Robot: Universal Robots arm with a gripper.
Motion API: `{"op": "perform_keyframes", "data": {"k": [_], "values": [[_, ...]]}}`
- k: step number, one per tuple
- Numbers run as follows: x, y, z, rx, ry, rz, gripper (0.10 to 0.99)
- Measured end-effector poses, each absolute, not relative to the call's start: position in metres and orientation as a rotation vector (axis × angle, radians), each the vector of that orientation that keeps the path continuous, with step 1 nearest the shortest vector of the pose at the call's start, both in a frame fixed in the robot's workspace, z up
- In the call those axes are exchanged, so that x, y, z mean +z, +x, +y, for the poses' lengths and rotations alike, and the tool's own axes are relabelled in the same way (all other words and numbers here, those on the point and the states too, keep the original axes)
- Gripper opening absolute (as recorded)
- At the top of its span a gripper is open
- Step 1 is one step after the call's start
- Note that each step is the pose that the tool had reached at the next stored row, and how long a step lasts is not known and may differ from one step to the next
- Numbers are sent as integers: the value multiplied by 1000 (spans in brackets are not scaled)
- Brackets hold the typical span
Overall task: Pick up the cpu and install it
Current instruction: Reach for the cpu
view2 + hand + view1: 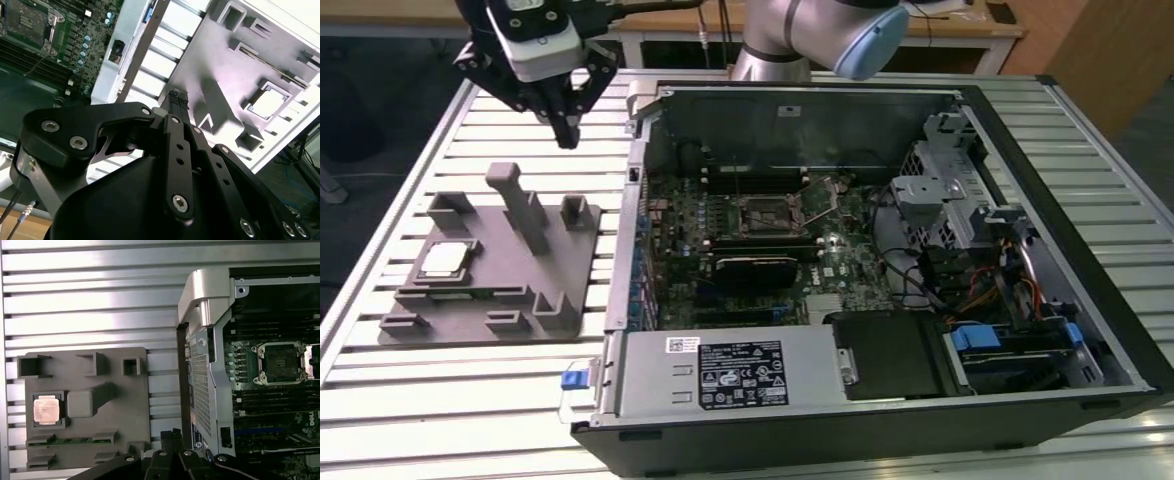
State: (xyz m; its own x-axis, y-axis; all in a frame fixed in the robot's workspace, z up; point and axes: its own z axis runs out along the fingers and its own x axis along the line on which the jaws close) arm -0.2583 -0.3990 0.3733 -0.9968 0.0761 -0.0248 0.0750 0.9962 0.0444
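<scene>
The cpu (443,262) is a small silvery square chip lying flat in a recess of the grey fixture (507,300) on the exterior view's left. It also appears in both wrist views (270,102) (46,409). My gripper (567,138) hangs above the slatted table, beyond the fixture's far edge and beside the computer case, well apart from the cpu. Its fingertips (177,99) are pressed together with nothing between them, and they also show in the first wrist view (170,436). The black-framed socket (767,212) on the motherboard stands open with its lever raised (280,362).
The open computer case (1067,330) fills the exterior view's middle and right, with a drive cage, cables and a power supply (720,370) inside. Upright posts (520,205) rise from the fixture. Bare slatted table (400,140) surrounds the fixture.
</scene>
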Motion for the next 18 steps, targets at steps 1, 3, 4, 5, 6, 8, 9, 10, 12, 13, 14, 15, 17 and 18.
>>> {"op": "perform_keyframes", "data": {"k": [1,3,4,5,6,8,9,10,12,13,14,15,17,18], "values": [[373,-260,-399,68,118,3112,106],[372,-262,-399,68,118,3112,106],[372,-264,-399,68,118,3112,106],[371,-265,-399,68,118,3112,106],[371,-266,-399,68,118,3112,106],[370,-269,-399,68,118,3112,106],[370,-270,-399,68,118,3112,106],[369,-272,-399,68,118,3112,106],[368,-275,-399,68,118,3112,106],[368,-276,-399,68,118,3112,106],[367,-277,-399,68,118,3112,106],[367,-278,-399,68,118,3112,106],[365,-281,-399,68,118,3112,106],[365,-282,-399,68,118,3112,106]]}}
